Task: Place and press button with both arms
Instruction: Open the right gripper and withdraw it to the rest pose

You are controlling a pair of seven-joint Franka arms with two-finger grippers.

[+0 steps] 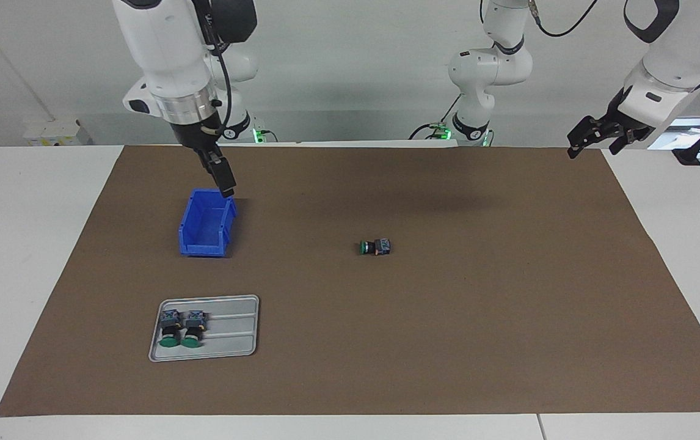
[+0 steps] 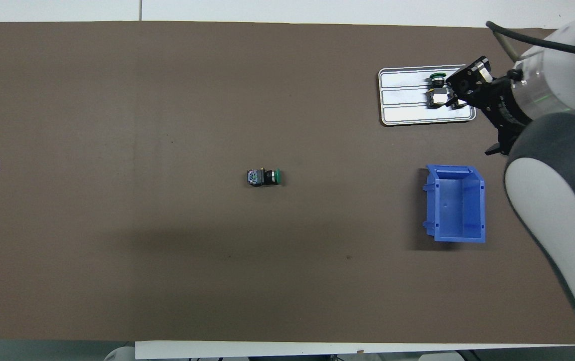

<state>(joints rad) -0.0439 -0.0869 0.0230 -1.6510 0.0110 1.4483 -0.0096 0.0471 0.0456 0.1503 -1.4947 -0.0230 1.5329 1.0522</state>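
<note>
The brown mat (image 1: pixel 350 342) covers most of the white table (image 1: pixel 20 244). The right arm (image 1: pixel 167 55) hangs its right gripper (image 1: pixel 223 177) high near the grey tray's edge, jaws parted, nothing held. The left arm (image 1: pixel 674 61) waits by the middle of the mat's short edge, its left gripper (image 1: pixel 594 137) spread and holding nothing.

Taking the mat's centre as the dial in the facing view, the bin sits at about nine o'clock and the grey tray (image 1: pixel 234 333) at about eight, carrying two spare buttons (image 1: pixel 182 328) side by side. The button (image 1: pixel 375 247) lies on its side near the centre, apparently with its green cap toward the right arm's end.
</note>
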